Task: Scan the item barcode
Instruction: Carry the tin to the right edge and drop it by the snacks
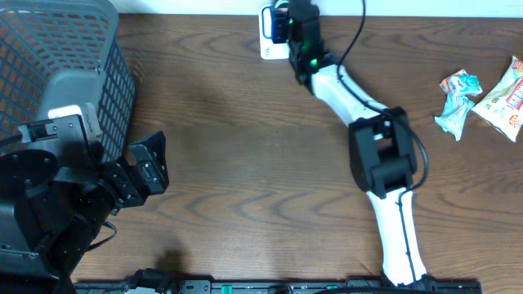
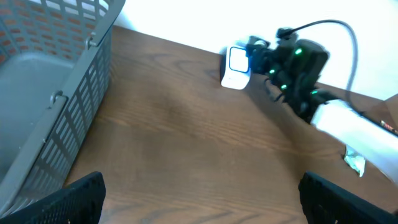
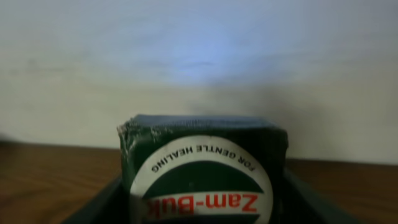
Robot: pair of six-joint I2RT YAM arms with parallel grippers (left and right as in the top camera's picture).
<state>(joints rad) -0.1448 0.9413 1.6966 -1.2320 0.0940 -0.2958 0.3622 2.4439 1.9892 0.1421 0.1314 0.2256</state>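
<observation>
The right arm (image 1: pixel 384 163), white with black joints, reaches from the near edge of the tabletop (image 1: pixel 245 163) to its far edge by the white wall. Its end effector (image 1: pixel 294 20) pinches a dark green Zam-Buk box (image 3: pixel 202 158) from both sides. In the right wrist view the box fills the lower middle of the frame. Its round white label reads upside down, with "FOR GENTLE HEALING" curved above the red brand name. The dark fingers (image 3: pixel 93 211) show at the box's lower left and lower right. Behind the box is the wall, with a faint bluish glow on it.

Just beside that end effector, on its left in the overhead view, stands a small white scanner (image 1: pixel 272 39) with a blue-lit face. The left wrist view shows the scanner upright at the far edge of the tabletop, close to the right end effector. Whether the box touches the scanner cannot be told.

The left arm (image 1: pixel 49 196) is black and sits at the near left. Its end effector (image 1: pixel 157 166) is spread wide and holds nothing, above bare wood. A grey mesh basket (image 1: pixel 106 65) stands at the far left, just behind that arm.

Well apart, at the right edge of the tabletop, lie two crumpled snack packets, one pale blue (image 1: pixel 456 102) and one cream with red print (image 1: pixel 505 100).
</observation>
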